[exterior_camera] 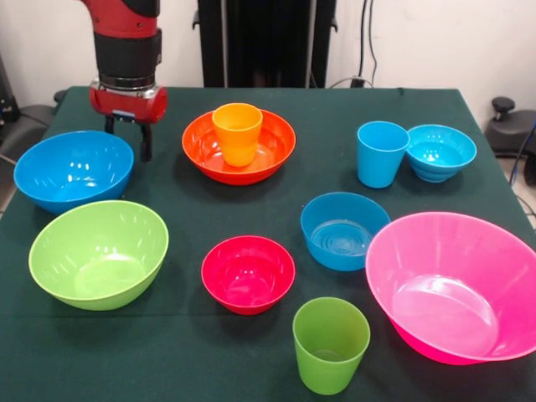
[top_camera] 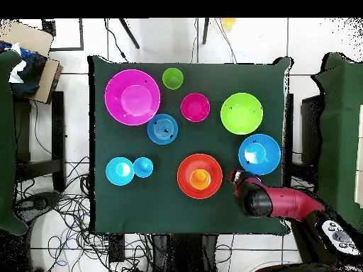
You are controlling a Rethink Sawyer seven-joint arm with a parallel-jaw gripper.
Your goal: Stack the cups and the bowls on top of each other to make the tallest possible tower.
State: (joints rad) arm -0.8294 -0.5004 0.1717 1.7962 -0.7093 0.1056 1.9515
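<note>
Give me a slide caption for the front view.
Sawyer's gripper hovers between the large blue bowl and the orange bowl, which already holds the orange cup.

Arm low over the table, gripper pointing down

The red and black arm (exterior_camera: 126, 42) comes down from above with its wrist upright, and the gripper (exterior_camera: 127, 138) hangs straight below it. Its two dark fingers (exterior_camera: 146, 142) stand parted with a clear gap between them and nothing in it. From overhead the arm reaches in from the lower right, bent at the elbow.
</note>
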